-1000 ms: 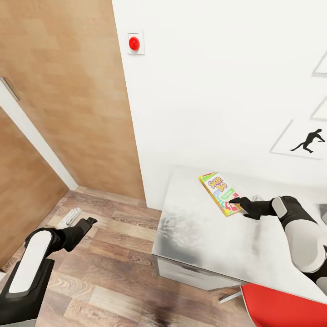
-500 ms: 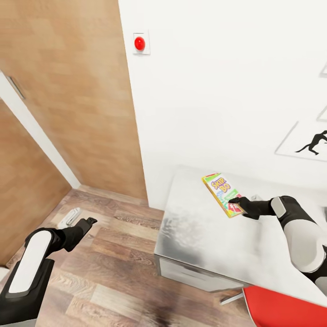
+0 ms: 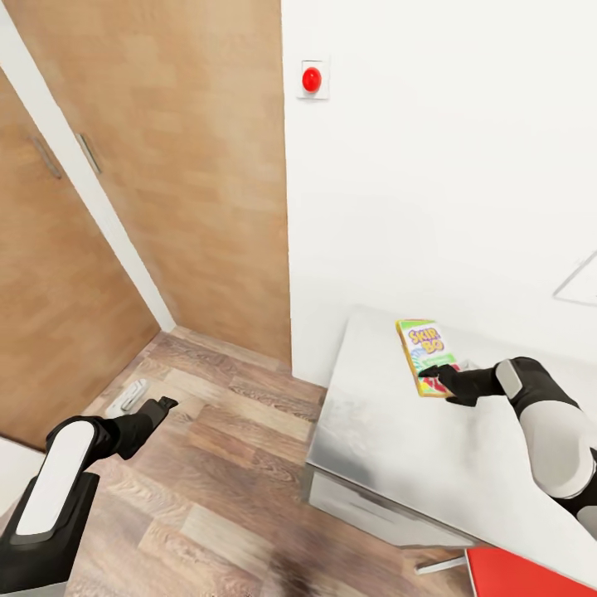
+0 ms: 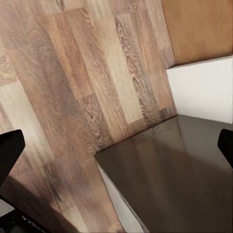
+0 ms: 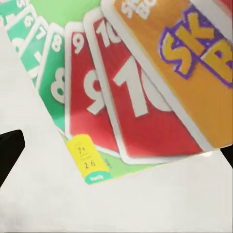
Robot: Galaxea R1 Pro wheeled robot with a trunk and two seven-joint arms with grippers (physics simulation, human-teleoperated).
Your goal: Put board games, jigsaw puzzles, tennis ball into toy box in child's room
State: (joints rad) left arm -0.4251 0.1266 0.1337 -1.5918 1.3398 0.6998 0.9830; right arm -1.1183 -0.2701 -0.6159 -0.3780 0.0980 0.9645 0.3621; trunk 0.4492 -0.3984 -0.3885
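The landmark here is the white table (image 3: 398,448), which stands against the white wall (image 3: 448,166). The Skip-Bo board game (image 3: 424,356) is above the far part of this table, close to the wall, with its colourful face upward. The right gripper (image 3: 433,371) is at the near end of the box, and its fingertips (image 3: 428,371) touch the box edge. In the right wrist view the box face (image 5: 145,87) is very close to the camera, with red cards and green cards printed on it, and two dark fingers show at opposite edges of the picture with a wide space between them. So the jaws look spread, but whether they really hold the box I cannot tell.

The left gripper (image 3: 162,406) hangs over the wooden floor (image 3: 207,464), well apart from the table on its door side. In the left wrist view its two dark fingers (image 4: 9,150) are at opposite edges of the picture, so the jaws stand wide and nothing is between them.

A wooden door (image 3: 182,166) is beside the wall, further from the table. A red button (image 3: 312,80) sits high on the wall above the table. A small white object (image 3: 126,398) lies on the floor near the left gripper. A red seat (image 3: 531,572) shows at the near side of the table.
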